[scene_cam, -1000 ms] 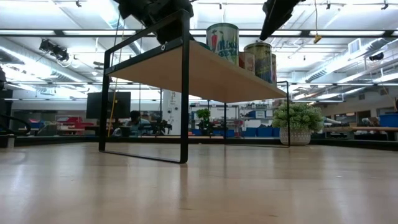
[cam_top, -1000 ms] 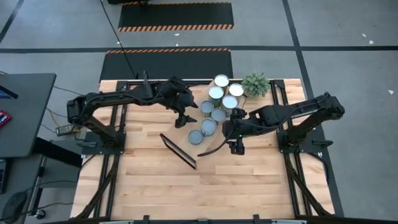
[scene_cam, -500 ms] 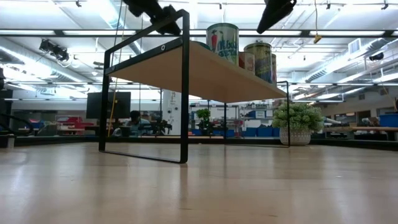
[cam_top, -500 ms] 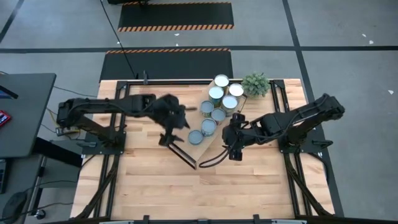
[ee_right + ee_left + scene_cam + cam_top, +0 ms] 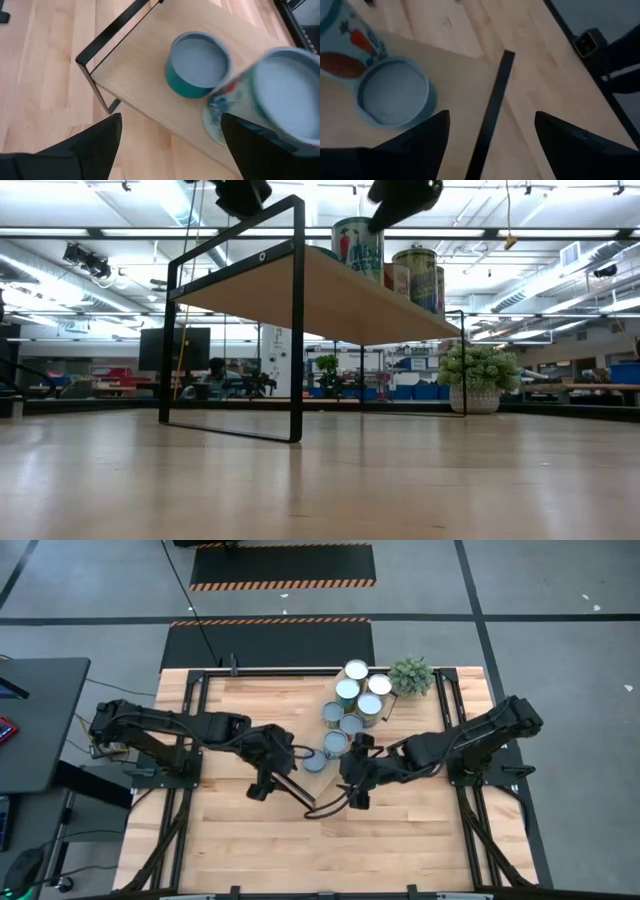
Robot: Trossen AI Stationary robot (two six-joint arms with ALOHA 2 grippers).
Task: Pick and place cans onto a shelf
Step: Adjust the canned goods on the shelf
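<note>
Grippers have both moved nearer: we see left gripper and right gripper, fingers spread and empty, flanking the shelf near end. Cans stand farther along it.

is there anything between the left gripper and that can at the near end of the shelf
Nothing visible does. In the left wrist view the left gripper is open over the shelf's dark end frame, and the nearest can stands on the shelf just beside it, with only bare shelf top between them.

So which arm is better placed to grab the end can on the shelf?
Probably right: the right gripper opens squarely toward the can; the left gripper faces the end bar, can aside.
</note>
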